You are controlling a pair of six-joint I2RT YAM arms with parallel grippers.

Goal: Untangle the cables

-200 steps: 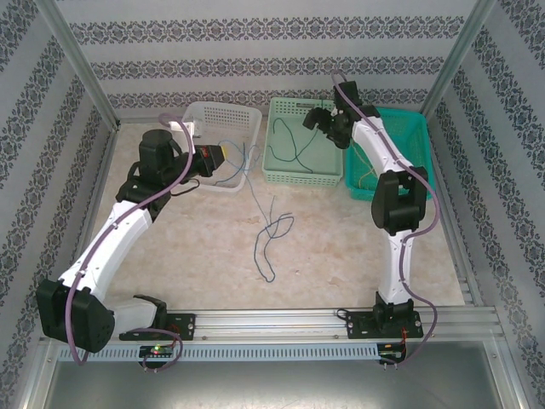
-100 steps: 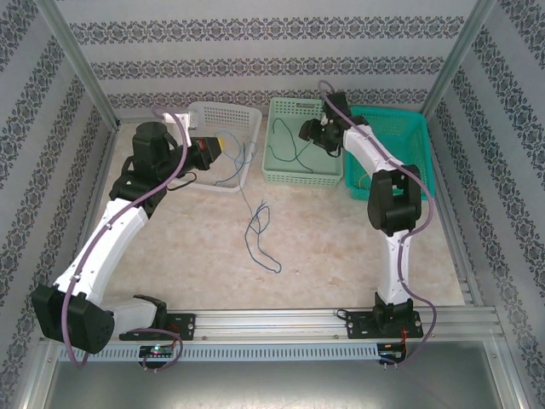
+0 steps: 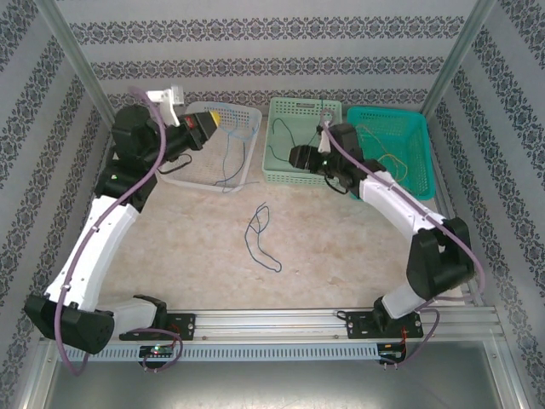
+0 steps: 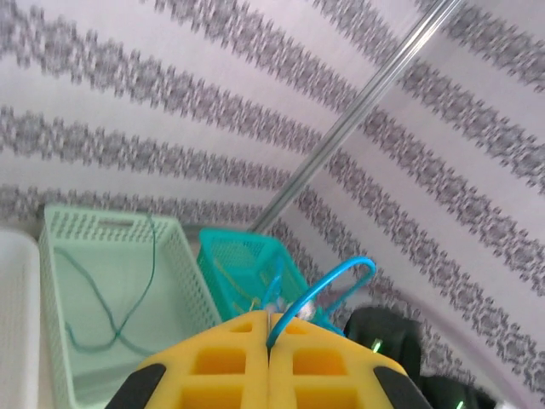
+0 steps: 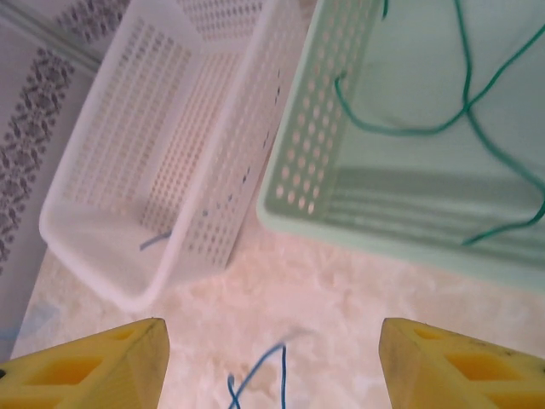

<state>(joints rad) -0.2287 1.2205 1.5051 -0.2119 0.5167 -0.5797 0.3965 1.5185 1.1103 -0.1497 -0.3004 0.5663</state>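
A: What surrounds the rig?
B: Striped, patterned wallpaper [image 3: 255, 64] on three sides, and a marbled bench [image 3: 341, 247] under the arms. Three baskets stand side by side in a row at the back: a white basket [image 3: 200, 181], a green basket [image 3: 302, 176] and a teal basket [image 3: 387, 112].
A: Where are the cables?
B: A dark blue cable [image 3: 260, 234] lies looped on the bare bench, in front of the white and green baskets and apart from both. A green cable [image 3: 285, 136] curls inside the green basket. A yellow cable [image 3: 393, 164] lies in the teal basket. A light blue cable [image 4: 364, 265] hangs from the left pincer [image 3: 215, 119] down into the white basket.
A: So the left pincer holds it?
B: Yes. Its yellow pads [image 4: 221, 366] are pressed together on a loop of that cable, raised above the white basket's far end.
A: And the right pincer [image 3: 296, 158]?
B: Its jaws stand wide with nothing between them, over the green basket near its front wall. Its arm [image 3: 392, 200] reaches across the teal basket's near corner and hides part of it.
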